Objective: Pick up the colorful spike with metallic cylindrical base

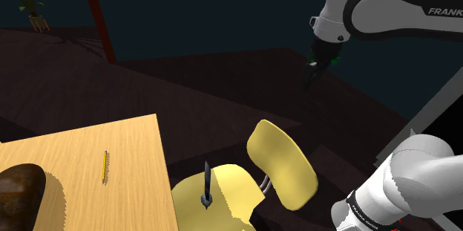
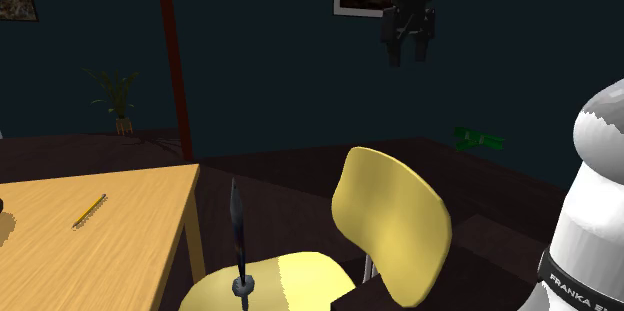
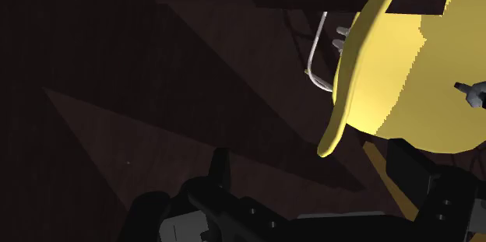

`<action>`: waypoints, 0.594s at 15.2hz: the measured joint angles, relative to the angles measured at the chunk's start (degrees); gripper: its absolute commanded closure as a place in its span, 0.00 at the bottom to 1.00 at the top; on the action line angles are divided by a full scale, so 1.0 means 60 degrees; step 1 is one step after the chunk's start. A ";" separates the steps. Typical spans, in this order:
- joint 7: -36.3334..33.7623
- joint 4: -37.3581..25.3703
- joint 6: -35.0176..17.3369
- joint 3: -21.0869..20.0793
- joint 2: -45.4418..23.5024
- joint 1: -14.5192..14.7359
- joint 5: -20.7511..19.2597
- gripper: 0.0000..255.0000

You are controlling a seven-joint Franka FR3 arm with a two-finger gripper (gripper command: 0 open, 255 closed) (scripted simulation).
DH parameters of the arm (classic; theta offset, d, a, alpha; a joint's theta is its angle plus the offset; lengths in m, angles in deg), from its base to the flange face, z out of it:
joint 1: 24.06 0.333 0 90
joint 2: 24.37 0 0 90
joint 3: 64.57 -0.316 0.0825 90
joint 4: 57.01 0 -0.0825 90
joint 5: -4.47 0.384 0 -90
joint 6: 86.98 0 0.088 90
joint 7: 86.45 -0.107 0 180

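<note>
spike on yellow chair, tool aloft

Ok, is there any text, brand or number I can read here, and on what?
"FRANK", cut off by the frame edge: white upper arm link, shoulder view.
"FRANKA E", cut off likewise: dark band on the white lower arm segment, second exterior view.
Small print on the dark joint band, shoulder view: too blurred to read.
</note>
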 measured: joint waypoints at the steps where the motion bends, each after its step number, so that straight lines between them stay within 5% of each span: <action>1: 0.0000 0.0000 0.0000 0.0000 0.0000 0.0000 0.0000 0.00; 9: -0.1729 0.0611 -0.1024 -0.1366 -0.0471 0.0531 0.0907 0.00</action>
